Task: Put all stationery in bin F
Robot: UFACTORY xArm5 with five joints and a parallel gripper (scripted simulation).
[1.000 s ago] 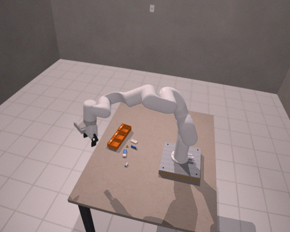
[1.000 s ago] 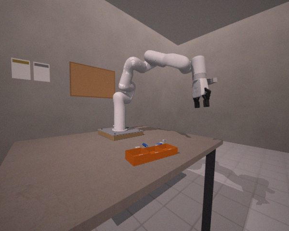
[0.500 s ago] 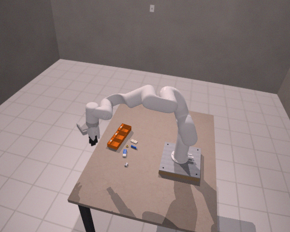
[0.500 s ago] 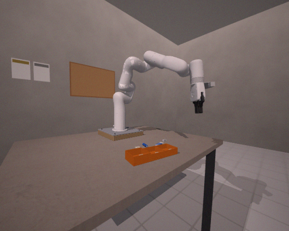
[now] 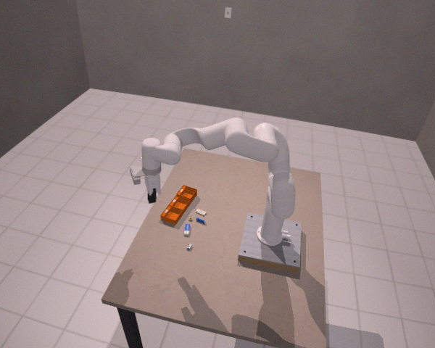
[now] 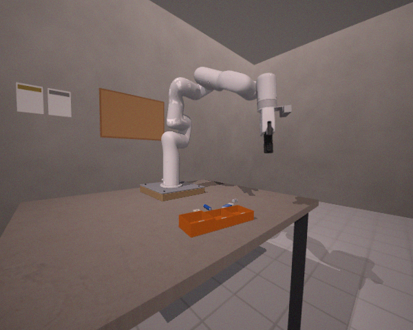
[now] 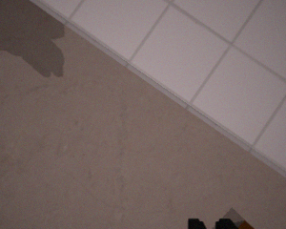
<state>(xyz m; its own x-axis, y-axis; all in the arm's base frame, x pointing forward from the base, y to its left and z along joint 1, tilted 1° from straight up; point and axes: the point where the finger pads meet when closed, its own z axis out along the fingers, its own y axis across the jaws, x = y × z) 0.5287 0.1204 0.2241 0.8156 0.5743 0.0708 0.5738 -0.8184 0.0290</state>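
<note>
- one white jointed robot arm [image 5: 225,136] stands on a grey base plate [image 5: 247,254] on a rectangular tan surface [image 5: 225,284] with black legs, in a grey-walled room with a pale tiled floor.
- the arm reaches over to the surface's edge, wrist pointing straight down, with its black pincer [image 5: 150,196] hanging high in the air above that edge.
- the pincer's fingers are apart with nothing between them; the exterior view shows them [image 6: 268,144] edge-on as one narrow dark block.
- the wrist view looks down on bare tan surface meeting the tiled floor along a diagonal edge, with the dark fingertips just showing at the bottom of the frame.
- a long orange plastic bin tray [image 5: 178,205] divided into a row of compartments sits flat on the surface, near the pincer but apart from it; its small white labels are too small to read, so the compartment marked f cannot be picked out.
- five small items lie loose on the surface just beside the tray, on the side toward the arm's base: a cream flat block [image 5: 200,212], a tiny yellow ring-like piece [image 5: 190,219], a short blue cylinder [image 5: 200,220], a blue and white oblong item [image 5: 187,229], and a small grey and white piece [image 5: 189,246] a little farther off.
- which of these count as stationery cannot be told at this size.
</note>
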